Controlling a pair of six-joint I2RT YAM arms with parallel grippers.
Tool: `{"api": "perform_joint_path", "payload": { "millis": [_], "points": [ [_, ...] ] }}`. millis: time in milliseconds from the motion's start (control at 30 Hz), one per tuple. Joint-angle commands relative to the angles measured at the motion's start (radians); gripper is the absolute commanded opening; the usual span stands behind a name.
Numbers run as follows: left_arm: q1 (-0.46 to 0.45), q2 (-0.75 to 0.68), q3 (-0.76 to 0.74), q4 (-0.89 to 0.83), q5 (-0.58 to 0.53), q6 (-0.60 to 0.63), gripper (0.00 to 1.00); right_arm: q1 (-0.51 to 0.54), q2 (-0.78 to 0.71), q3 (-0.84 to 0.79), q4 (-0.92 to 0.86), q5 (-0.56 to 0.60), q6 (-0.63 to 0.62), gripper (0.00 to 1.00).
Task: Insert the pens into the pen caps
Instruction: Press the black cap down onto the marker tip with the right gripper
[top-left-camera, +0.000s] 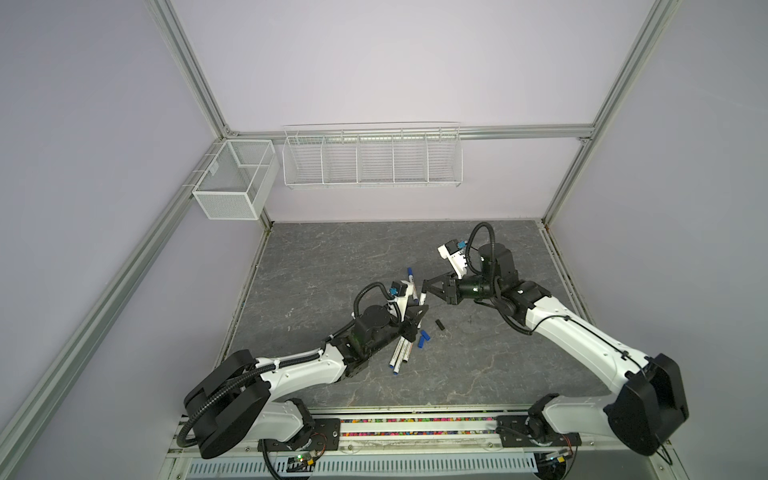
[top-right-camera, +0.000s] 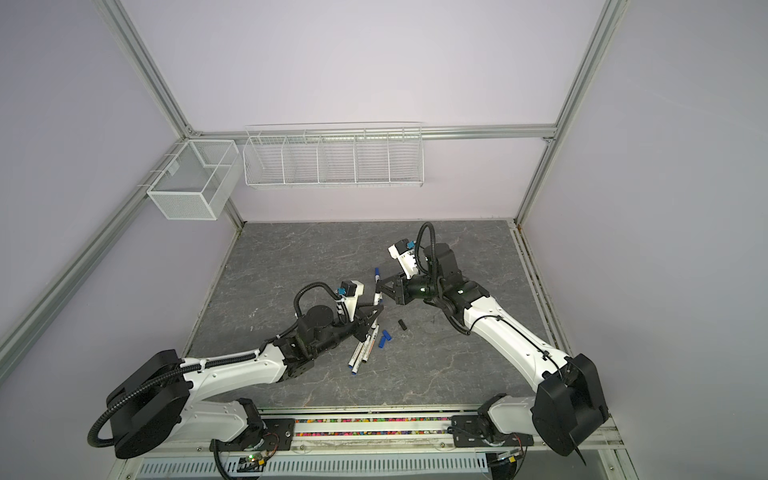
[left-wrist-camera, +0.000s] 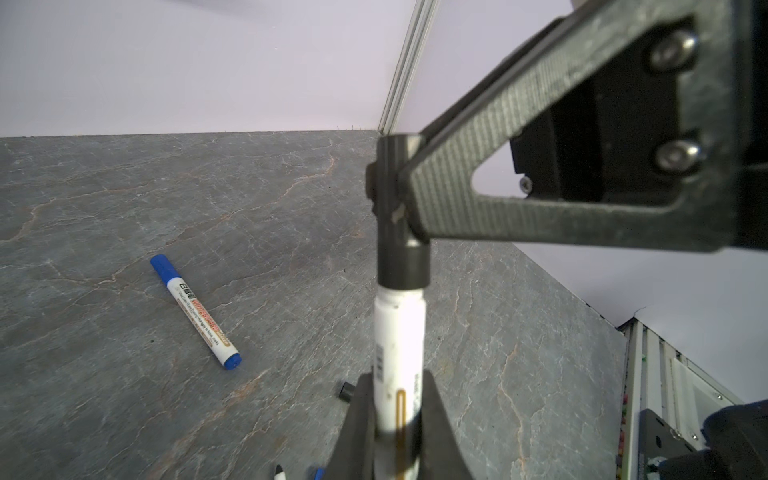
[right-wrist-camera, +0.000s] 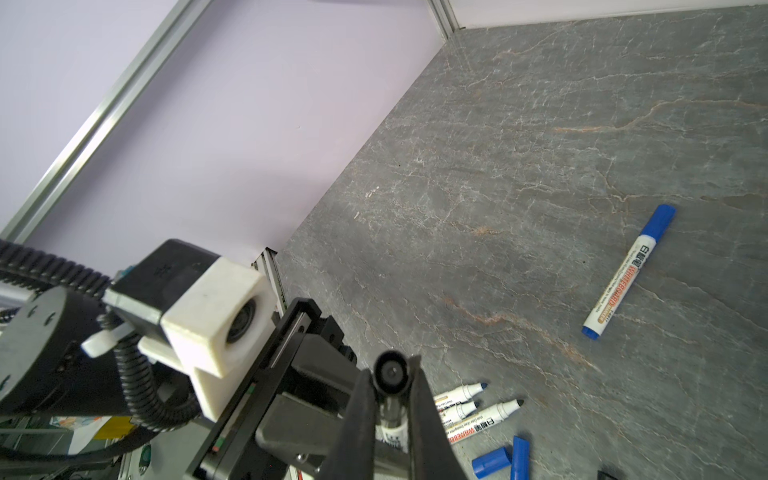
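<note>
My left gripper (left-wrist-camera: 397, 399) is shut on a white pen (left-wrist-camera: 399, 332), gripping its lower barrel and holding it off the table. A black pen cap (left-wrist-camera: 403, 266) sits over that pen's tip end, and my right gripper (right-wrist-camera: 390, 368) is shut on this cap (right-wrist-camera: 390, 376). Both grippers meet above the table's middle in both top views, around the held pen (top-left-camera: 422, 298). Three uncapped pens (right-wrist-camera: 478, 405) lie together near two blue pen caps (right-wrist-camera: 492, 459). A blue-capped pen (right-wrist-camera: 627, 270) lies apart, farther back. A loose black cap (top-left-camera: 439, 324) lies right of the blue caps (top-left-camera: 424, 338).
The grey stone-patterned table (top-left-camera: 332, 257) is walled in by lilac panels and aluminium posts. A white mesh box (top-left-camera: 235, 178) hangs on the left wall and a long wire rack (top-left-camera: 372, 160) on the back wall, well above the table. The arms' base rail (top-left-camera: 415, 426) runs along the front edge.
</note>
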Motion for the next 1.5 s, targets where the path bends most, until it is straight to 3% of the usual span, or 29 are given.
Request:
{"api": "perform_joint_path", "payload": {
  "millis": [0, 400, 533, 667, 867, 1133, 1467],
  "points": [
    [0.025, 0.003, 0.054, 0.059, -0.118, 0.021, 0.0, 0.062, 0.007, -0.028, -0.196, -0.209, -0.042, 0.11],
    [-0.023, -0.014, -0.048, 0.134, -0.175, 0.149, 0.0, 0.069, 0.008, 0.043, -0.235, -0.202, -0.071, 0.16],
    [-0.044, -0.013, -0.073, 0.159, -0.201, 0.191, 0.0, 0.06, -0.015, 0.084, -0.251, -0.13, -0.07, 0.36],
    [-0.055, -0.002, -0.1, 0.179, -0.198, 0.192, 0.0, 0.041, -0.06, 0.099, -0.242, -0.028, -0.062, 0.44],
    [-0.116, 0.004, -0.119, 0.183, -0.23, 0.234, 0.0, 0.038, -0.064, 0.135, -0.245, 0.12, -0.066, 0.44],
    [-0.141, 0.014, -0.113, 0.201, -0.248, 0.216, 0.0, 0.065, 0.02, 0.2, -0.29, 0.111, -0.094, 0.41],
    [-0.141, 0.016, -0.107, 0.198, -0.246, 0.206, 0.0, 0.109, 0.016, 0.139, -0.284, 0.122, -0.086, 0.37]
  ]
}}
